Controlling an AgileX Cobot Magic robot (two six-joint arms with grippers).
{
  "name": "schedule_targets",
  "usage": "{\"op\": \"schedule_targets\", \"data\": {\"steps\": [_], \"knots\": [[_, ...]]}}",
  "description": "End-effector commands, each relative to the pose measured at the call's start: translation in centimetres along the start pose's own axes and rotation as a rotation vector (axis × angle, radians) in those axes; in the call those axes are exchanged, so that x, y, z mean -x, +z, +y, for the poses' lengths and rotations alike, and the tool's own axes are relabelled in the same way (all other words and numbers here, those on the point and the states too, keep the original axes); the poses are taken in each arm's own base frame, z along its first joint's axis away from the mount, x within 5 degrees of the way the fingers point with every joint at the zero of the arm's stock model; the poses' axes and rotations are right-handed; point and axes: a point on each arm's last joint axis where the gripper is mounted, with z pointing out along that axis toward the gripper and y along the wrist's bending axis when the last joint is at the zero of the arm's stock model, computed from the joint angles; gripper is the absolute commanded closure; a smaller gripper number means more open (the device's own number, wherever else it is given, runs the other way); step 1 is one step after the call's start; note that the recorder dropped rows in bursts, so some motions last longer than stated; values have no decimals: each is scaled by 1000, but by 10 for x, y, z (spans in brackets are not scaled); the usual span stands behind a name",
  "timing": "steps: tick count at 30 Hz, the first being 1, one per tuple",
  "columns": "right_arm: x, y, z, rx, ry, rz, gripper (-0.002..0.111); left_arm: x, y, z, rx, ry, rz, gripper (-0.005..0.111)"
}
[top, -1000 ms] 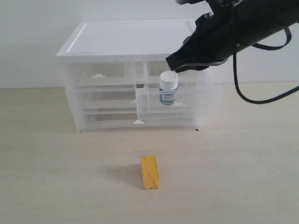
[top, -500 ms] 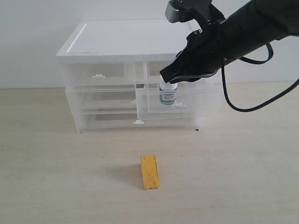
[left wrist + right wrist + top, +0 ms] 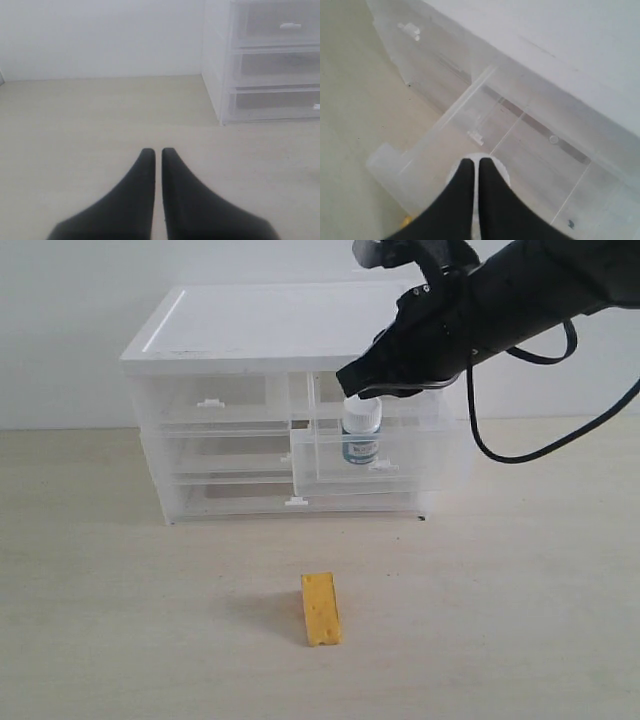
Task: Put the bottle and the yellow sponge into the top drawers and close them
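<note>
One yellow-orange sponge (image 3: 320,609), a narrow rectangular block with a pitted face, lies flat on the pale, matte table (image 3: 520,620), alone and well in front of the cabinet. The left gripper (image 3: 153,152), its two smooth black tapered fingers pressed together on nothing, is held nearly level well above bare table off to the side of the cabinet.

Behind the sponge stands a single drawer unit (image 3: 160,440) of translucent clear plastic under a flat white top. It has two half-width top drawers and two full-width drawers beneath, each with a small white clip handle. The right top drawer (image 3: 430,455) is pulled out toward the front. The left top drawer (image 3: 210,405) sits pushed in.

One small squat round bottle (image 3: 361,440), white screw cap above a teal-blue label, stands upright inside the pulled-out drawer near its front wall. The right gripper (image 3: 350,388), black and also fully closed with nothing between its fingers, slants down toward the cap (image 3: 502,172). Whether the tips touch the cap cannot be told. A black cable (image 3: 500,455) loops from that arm before the plain white wall (image 3: 60,330).
</note>
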Motion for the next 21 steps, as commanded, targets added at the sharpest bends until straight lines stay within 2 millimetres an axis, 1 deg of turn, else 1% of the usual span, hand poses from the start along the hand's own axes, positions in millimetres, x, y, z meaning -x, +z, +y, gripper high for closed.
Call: {"op": "schedule_targets", "data": {"steps": [1, 3, 5, 11, 16, 21], "knots": [[-6, 13, -7, -34, -46, 35, 108, 0, 0, 0, 2, -7, -7, 102], [-8, 11, -14, -69, -42, 52, 108, 0, 0, 0, 2, -7, -7, 102], [-12, 4, -28, -102, -18, 72, 108, 0, 0, 0, 2, -7, -7, 102], [-19, -10, -56, -149, 43, 86, 108, 0, 0, 0, 2, -7, -7, 102], [-12, -21, -53, -163, 40, 42, 108, 0, 0, 0, 2, -7, -7, 102], [-4, -42, -44, -150, 39, 21, 108, 0, 0, 0, 2, -7, -7, 102]]}}
